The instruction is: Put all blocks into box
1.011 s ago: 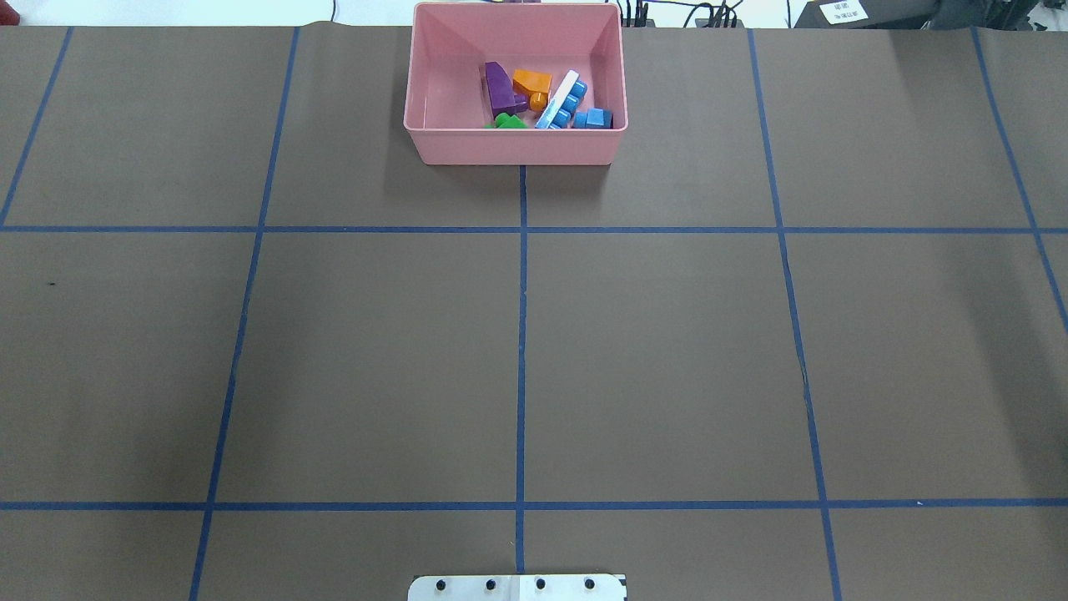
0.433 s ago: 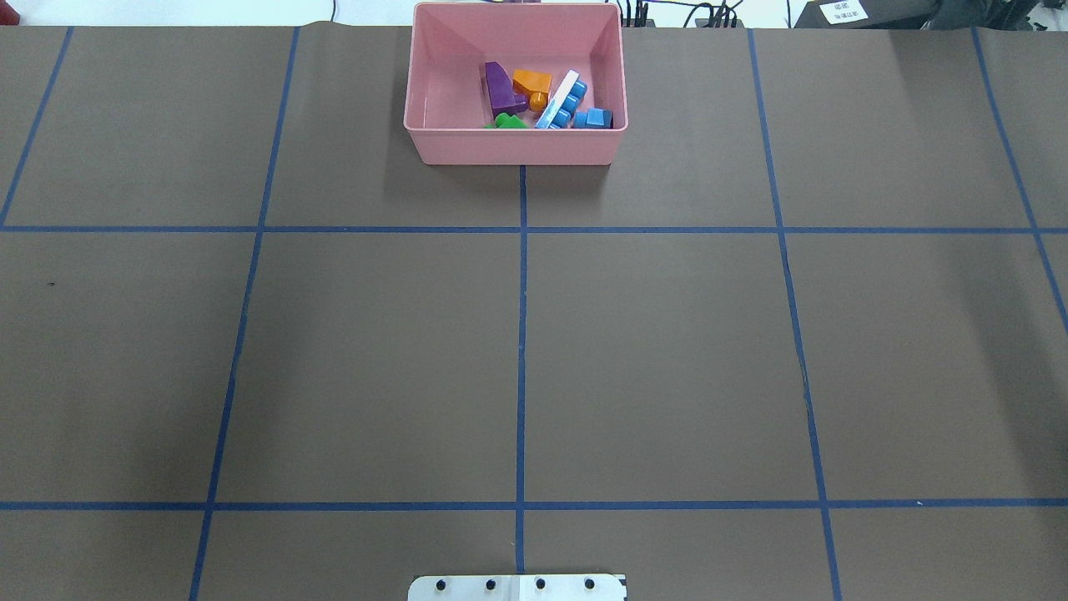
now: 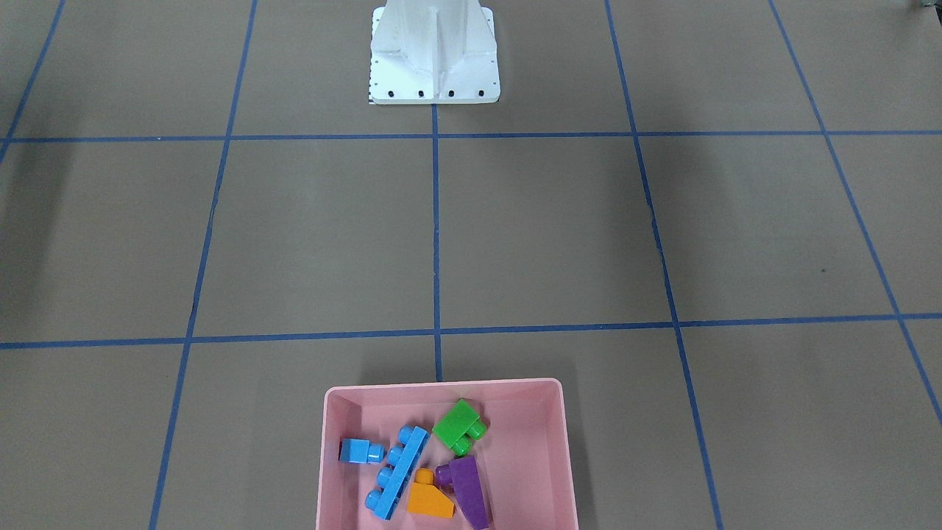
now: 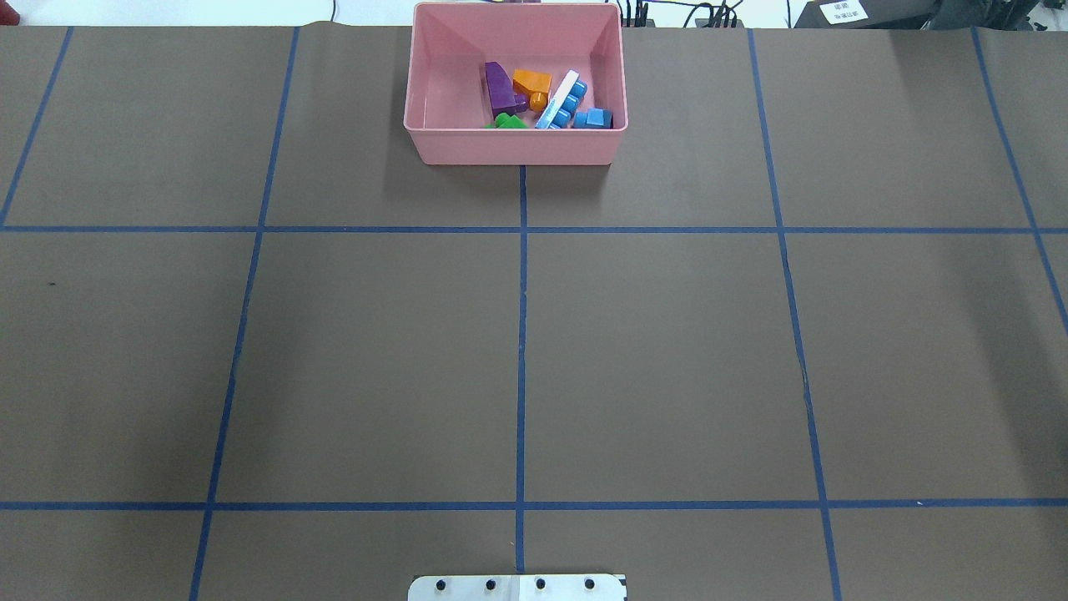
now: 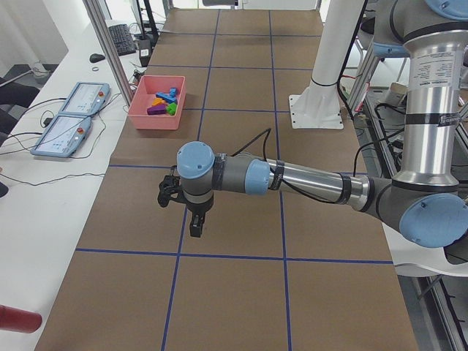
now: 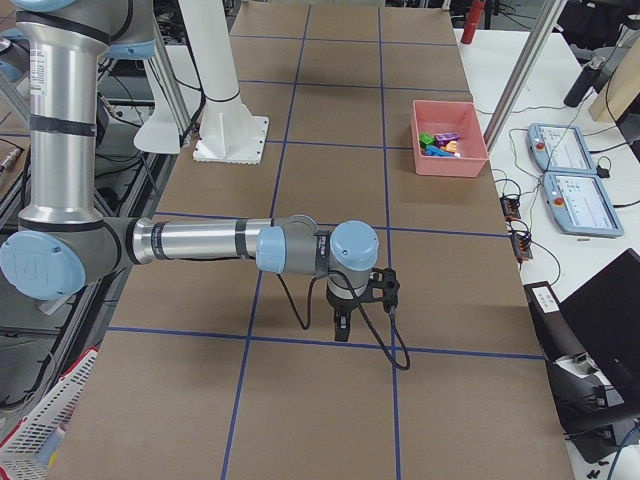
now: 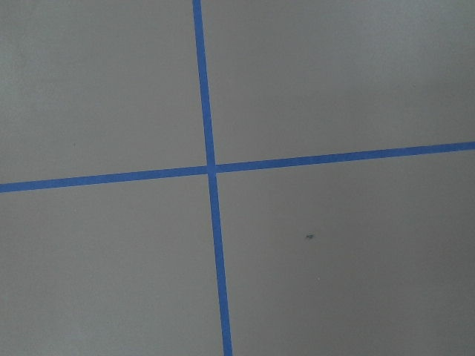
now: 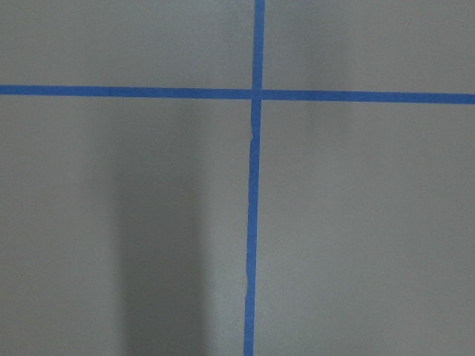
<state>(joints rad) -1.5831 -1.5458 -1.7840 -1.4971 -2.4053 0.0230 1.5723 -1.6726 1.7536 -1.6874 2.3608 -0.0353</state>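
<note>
The pink box stands at the table's far middle; it also shows in the front-facing view. In it lie the purple sloped brick, the orange sloped brick, the long blue bar, the small blue cube and the green brick. My left gripper shows only in the exterior left view, above bare table, far from the box. My right gripper shows only in the exterior right view, also far from the box. I cannot tell whether either is open or shut.
The white robot base stands at the table's near middle. Blue tape lines grid the brown table. Teach pendants lie on a side bench beyond the box. Both wrist views show only table and tape lines.
</note>
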